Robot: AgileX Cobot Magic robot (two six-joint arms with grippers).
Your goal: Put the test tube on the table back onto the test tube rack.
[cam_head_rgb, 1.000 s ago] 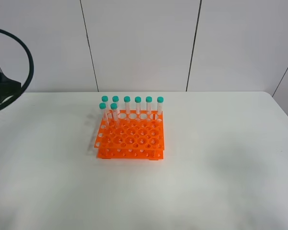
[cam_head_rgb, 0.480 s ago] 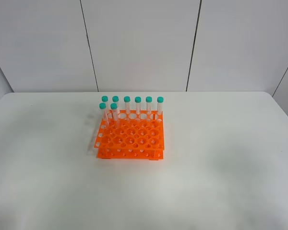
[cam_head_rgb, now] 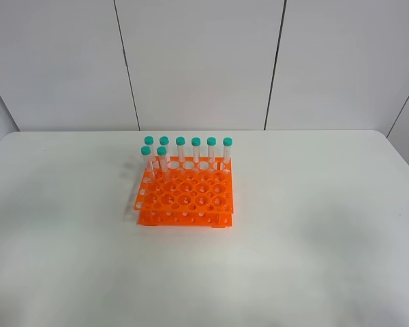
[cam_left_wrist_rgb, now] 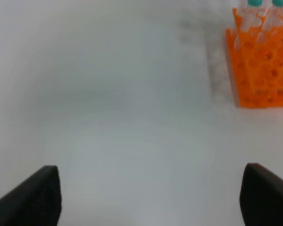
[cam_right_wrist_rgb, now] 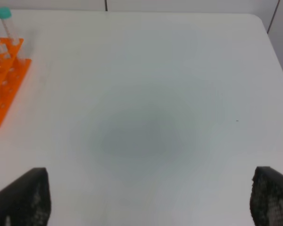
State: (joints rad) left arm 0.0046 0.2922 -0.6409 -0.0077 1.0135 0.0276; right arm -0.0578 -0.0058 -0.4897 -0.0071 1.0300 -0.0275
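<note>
The orange test tube rack (cam_head_rgb: 185, 194) stands on the white table (cam_head_rgb: 313, 225), left of centre. Several teal-capped test tubes (cam_head_rgb: 195, 151) stand upright in its back two rows. No tube lies on the table in any view, and I cannot tell the task's tube from the others. Neither gripper shows in the exterior view. My left gripper (cam_left_wrist_rgb: 151, 197) is open and empty, above bare table, with the rack (cam_left_wrist_rgb: 264, 70) well ahead of it. My right gripper (cam_right_wrist_rgb: 148, 197) is open and empty, with the rack's corner (cam_right_wrist_rgb: 2, 80) and one tube (cam_right_wrist_rgb: 4, 21) far off.
Grey wall panels (cam_head_rgb: 198, 61) stand behind the table's back edge. The table's rounded right corner (cam_right_wrist_rgb: 254, 19) shows in the right wrist view.
A dark arm part and cable at the left edge of the exterior view one second ago have gone out of view. The rack and tubes have not moved.
</note>
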